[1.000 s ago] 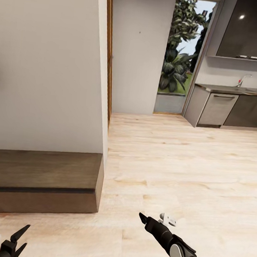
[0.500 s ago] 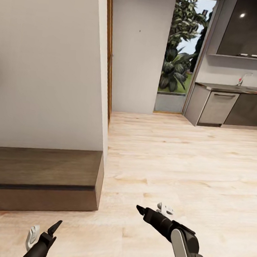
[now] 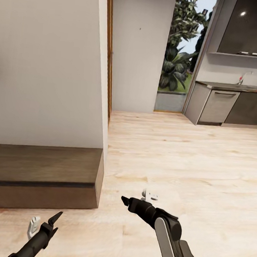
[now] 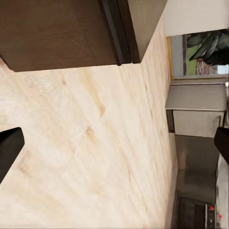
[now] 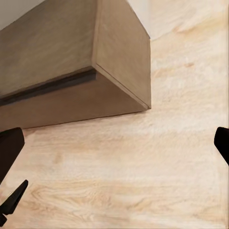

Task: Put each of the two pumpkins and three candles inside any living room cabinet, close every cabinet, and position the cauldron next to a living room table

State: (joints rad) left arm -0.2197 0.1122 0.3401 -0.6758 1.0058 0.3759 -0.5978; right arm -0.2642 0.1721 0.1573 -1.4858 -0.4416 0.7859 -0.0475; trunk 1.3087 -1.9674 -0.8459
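Your left gripper [image 3: 55, 218] hangs low over the wood floor [image 3: 187, 165], fingers spread and nothing between them; in the left wrist view the two dark tips sit at opposite edges with only floorboards in the gap. Your right gripper [image 3: 125, 201] is also parted and empty, pointing toward the end of the cabinet [image 3: 41, 177]; the right wrist view shows both tips wide apart with the cabinet corner ahead. The cabinet, a long low dark brown unit, stands against the white wall [image 3: 48, 62] just ahead on your left, and the front you can see looks shut, a dark seam running along it. No pumpkins, candles, cauldron or table in these frames, so you cannot tell how many are stowed. Both hands carry nothing, so judge this as travel between pickups. Beyond: an open doorway [image 3: 185, 51] with plants outside, and kitchen counter units [image 3: 221, 108] to the right.
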